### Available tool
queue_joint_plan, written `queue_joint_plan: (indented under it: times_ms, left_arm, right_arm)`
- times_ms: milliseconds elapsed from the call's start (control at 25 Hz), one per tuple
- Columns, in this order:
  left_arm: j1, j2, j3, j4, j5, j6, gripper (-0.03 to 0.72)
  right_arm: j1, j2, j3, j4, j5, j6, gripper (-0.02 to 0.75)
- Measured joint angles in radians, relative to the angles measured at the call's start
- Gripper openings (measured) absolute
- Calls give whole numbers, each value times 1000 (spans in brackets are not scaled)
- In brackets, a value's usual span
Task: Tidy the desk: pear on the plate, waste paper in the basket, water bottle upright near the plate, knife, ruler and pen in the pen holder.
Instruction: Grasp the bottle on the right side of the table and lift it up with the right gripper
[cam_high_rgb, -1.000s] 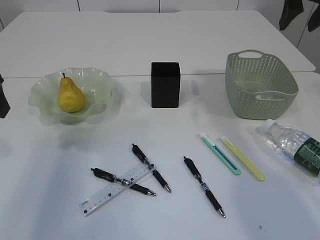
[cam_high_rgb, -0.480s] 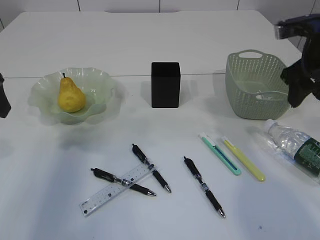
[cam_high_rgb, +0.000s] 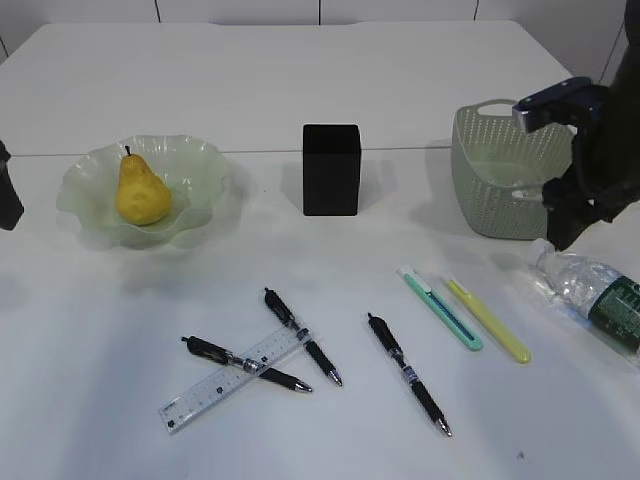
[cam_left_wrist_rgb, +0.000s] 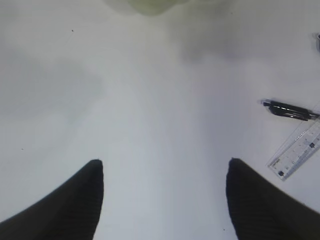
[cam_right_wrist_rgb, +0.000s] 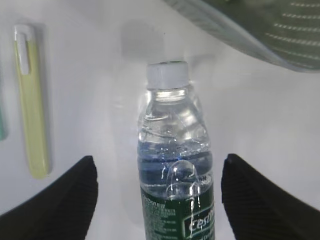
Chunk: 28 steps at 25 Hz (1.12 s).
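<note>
right gripper (cam_right_wrist_rgb: 157, 200) spread wide, empty, straddling lying clear green-labelled plastic water bottle (cam_right_wrist_rgb: 172, 175); lower, clamp below white cap (cam_right_wrist_rgb: 167, 74), then upright it.

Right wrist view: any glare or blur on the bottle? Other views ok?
Right wrist view: water bottle sharp, with bright glints on its clear shoulder; basket at the top is soft. Left wrist view: plate at the top edge is blurred, ruler marks readable. Exterior view: even light, soft shadows, pear crisp.

Right arm (cam_high_rgb: 590, 170) next to the basket (cam_high_rgb: 500, 170) is matte black, boxy black wrist block, ribbed fingers (cam_right_wrist_rgb: 65, 200).
</note>
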Motion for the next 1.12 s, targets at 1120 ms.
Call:
queue_joint_plan:
  times_ms: [1120]
  left_arm:
    - [0, 0, 0, -3, -50, 0, 538]
  right_arm:
    - [0, 118, 0, -49, -44, -61, 573]
